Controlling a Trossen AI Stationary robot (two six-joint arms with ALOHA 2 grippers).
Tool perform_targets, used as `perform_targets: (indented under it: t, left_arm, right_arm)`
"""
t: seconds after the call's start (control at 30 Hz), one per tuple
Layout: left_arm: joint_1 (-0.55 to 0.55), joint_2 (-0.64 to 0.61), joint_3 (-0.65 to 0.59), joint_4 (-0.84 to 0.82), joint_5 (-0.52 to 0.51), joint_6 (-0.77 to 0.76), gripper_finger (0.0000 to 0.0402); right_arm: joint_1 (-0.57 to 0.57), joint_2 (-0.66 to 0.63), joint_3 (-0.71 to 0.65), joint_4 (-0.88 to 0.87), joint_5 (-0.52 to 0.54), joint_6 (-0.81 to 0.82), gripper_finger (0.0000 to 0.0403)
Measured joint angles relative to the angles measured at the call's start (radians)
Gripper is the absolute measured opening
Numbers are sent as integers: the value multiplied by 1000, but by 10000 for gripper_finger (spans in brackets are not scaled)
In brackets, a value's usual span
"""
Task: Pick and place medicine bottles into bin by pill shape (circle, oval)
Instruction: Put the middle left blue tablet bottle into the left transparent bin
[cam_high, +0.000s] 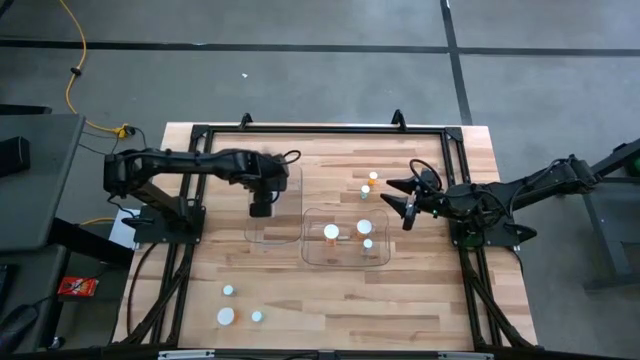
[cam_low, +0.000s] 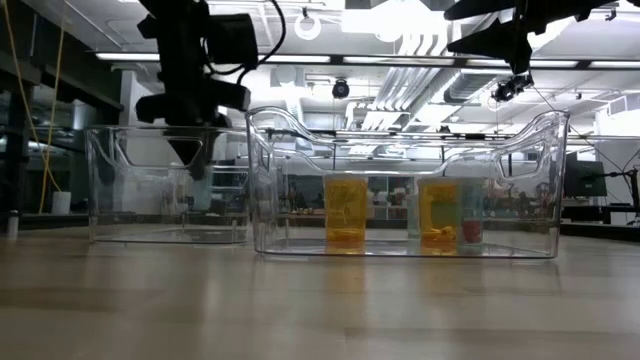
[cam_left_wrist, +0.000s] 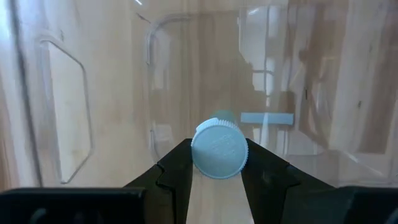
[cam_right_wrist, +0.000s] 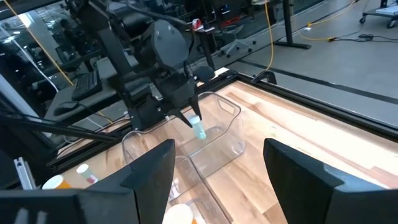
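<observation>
Nearest the low camera stands the front clear bin (cam_low: 410, 190), with two amber bottles (cam_low: 346, 213) and a smaller one inside it. Behind it, the left gripper (cam_left_wrist: 217, 163) hangs over the second clear bin (cam_high: 272, 205), its fingers closed on a pale green bottle (cam_left_wrist: 218, 148) with a white cap, held above the bin floor. The right gripper (cam_high: 408, 206) waits beside the front bin with fingers spread wide and nothing between them.

Released from this height, the bottle could bounce or roll against the bin wall; a tilt of the wrist might drop it on the rim. Pills inside the held bottle cannot be seen, so its shape class is unclear. Loose bottles (cam_high: 240, 314) stand on the counter (cam_high: 420, 300) in two groups.
</observation>
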Motion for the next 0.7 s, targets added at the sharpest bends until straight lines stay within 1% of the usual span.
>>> perform_targets:
  t: [0.27, 0.33, 0.43, 0.7]
  left_arm:
    - [0, 0, -58, 79, -5, 30, 109]
    - [0, 0, -66, 84, -34, 41, 111]
    - [0, 0, -66, 87, -78, 43, 118]
    - [0, 0, -66, 85, -74, 44, 144]
  right_arm:
    - [0, 0, 0, 0, 0, 0, 238]
    - [0, 0, 0, 0, 0, 0, 238]
    - [0, 0, 0, 0, 0, 0, 238]
    - [0, 0, 0, 0, 19, 0, 238]
